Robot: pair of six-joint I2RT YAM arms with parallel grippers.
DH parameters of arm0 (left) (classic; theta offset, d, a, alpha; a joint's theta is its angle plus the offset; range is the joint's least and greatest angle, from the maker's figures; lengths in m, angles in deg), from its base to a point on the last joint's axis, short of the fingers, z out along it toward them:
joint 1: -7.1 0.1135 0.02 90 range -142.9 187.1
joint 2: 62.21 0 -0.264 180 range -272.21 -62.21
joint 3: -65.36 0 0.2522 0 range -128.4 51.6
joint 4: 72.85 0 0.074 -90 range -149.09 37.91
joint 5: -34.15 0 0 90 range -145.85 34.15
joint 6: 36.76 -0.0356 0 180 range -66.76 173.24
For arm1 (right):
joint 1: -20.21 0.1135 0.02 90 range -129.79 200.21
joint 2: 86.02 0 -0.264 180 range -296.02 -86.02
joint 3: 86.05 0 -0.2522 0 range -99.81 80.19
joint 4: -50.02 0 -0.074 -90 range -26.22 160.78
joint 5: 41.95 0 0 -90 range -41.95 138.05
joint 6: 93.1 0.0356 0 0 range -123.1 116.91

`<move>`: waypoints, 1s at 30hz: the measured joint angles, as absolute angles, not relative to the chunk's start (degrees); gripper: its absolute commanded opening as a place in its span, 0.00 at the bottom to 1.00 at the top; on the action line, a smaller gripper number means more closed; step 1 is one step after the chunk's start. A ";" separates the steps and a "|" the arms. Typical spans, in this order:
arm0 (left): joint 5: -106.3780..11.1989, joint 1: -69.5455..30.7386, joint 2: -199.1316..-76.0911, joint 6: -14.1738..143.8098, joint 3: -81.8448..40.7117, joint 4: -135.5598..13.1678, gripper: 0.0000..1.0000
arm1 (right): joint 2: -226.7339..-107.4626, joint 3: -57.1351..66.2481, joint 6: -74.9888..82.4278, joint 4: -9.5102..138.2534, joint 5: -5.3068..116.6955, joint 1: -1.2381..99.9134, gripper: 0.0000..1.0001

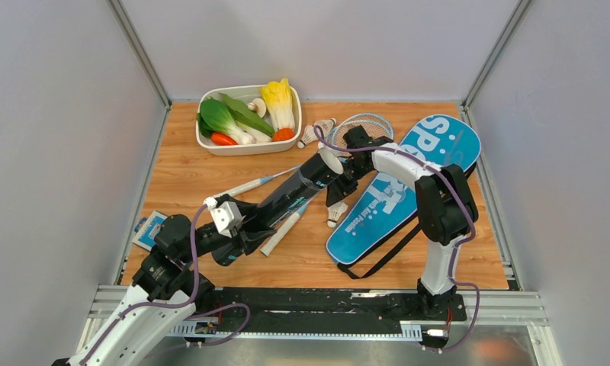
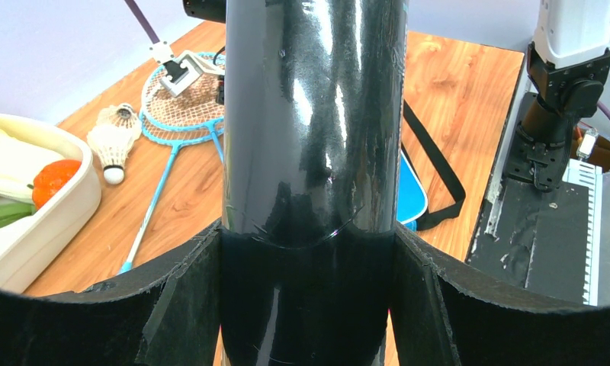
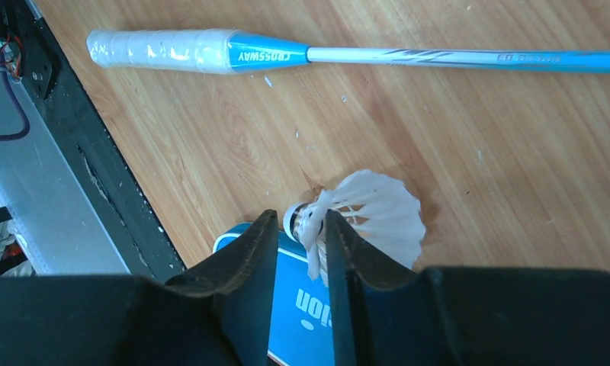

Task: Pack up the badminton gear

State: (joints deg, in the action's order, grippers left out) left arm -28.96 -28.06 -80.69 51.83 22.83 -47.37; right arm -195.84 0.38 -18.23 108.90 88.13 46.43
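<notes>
My left gripper (image 2: 306, 238) is shut on the long black tube (image 2: 313, 114). It holds the tube (image 1: 290, 194) tilted, with its open white-rimmed mouth up near my right gripper (image 1: 349, 164). My right gripper (image 3: 300, 218) is partly open, with a white shuttlecock between its fingers. The shuttlecock (image 3: 370, 210) is beside the blue cover (image 3: 306, 305). That shuttlecock (image 1: 336, 213) touches the edge of the cover (image 1: 409, 183). Two more shuttlecocks (image 1: 316, 131) lie by a racket head (image 1: 367, 123). A white racket handle (image 3: 161, 49) lies flat.
A white tray (image 1: 245, 148) of toy vegetables stands at the back left. A small blue-and-white card (image 1: 148, 231) lies at the left edge. The cover's black strap (image 1: 382, 255) trails toward the near edge. Grey walls close in both sides.
</notes>
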 measured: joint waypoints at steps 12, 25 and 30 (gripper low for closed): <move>-28.96 -28.06 -80.69 51.83 22.83 -47.37 0.29 | -192.69 0.71 -18.65 111.02 88.52 46.38 0.00; -29.15 -28.06 -81.14 51.81 22.83 -47.32 0.29 | -163.60 -0.89 -0.61 96.75 83.36 37.38 0.00; -29.44 -28.06 -81.49 51.81 22.83 -47.28 0.28 | -151.77 0.14 4.24 88.27 82.34 38.28 0.00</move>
State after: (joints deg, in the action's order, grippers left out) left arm -29.44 -28.06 -81.49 51.81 22.83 -47.28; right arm -151.77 0.14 4.24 88.27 82.34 38.28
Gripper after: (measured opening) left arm 0.738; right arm 0.005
